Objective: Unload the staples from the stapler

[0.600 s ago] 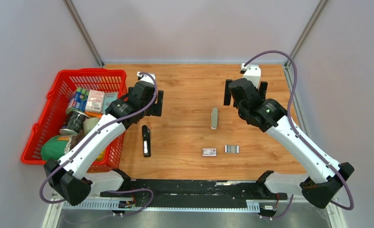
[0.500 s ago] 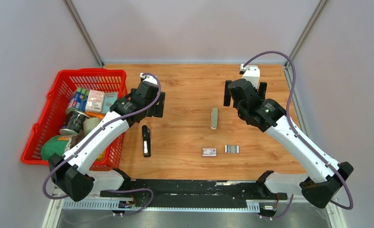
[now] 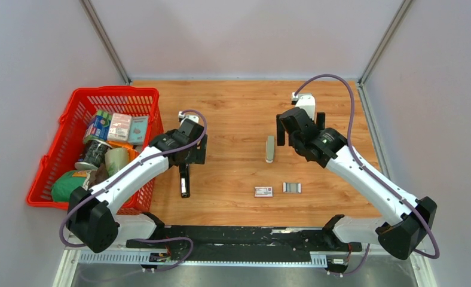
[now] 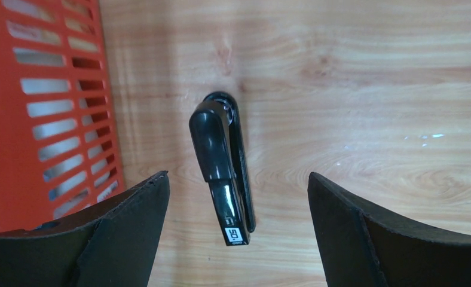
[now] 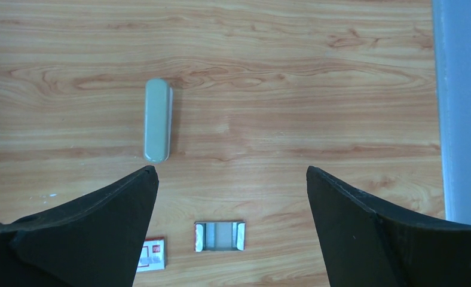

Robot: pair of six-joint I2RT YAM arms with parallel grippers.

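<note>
A black stapler (image 3: 184, 177) lies closed on the wooden table beside the basket. My left gripper (image 3: 188, 156) hovers open over its far end; in the left wrist view the stapler (image 4: 221, 167) lies between the spread fingers (image 4: 236, 177), untouched. A grey stapler (image 3: 269, 149) lies closed mid-table. My right gripper (image 3: 300, 124) is open and empty just right of it and above the table; in the right wrist view (image 5: 231, 170) the grey stapler (image 5: 158, 119) is at upper left. No loose strip of staples shows.
A red basket (image 3: 116, 94) full of groceries stands at the left, its wall close to the left fingers (image 4: 60, 119). A small printed box (image 3: 263, 192) and an open cardboard tray (image 3: 291, 187) lie near the front; both show in the right wrist view (image 5: 151, 254) (image 5: 219, 236).
My left gripper has moved nearer and lower, to over the black stapler. My right gripper has moved lower. Both stay open.
</note>
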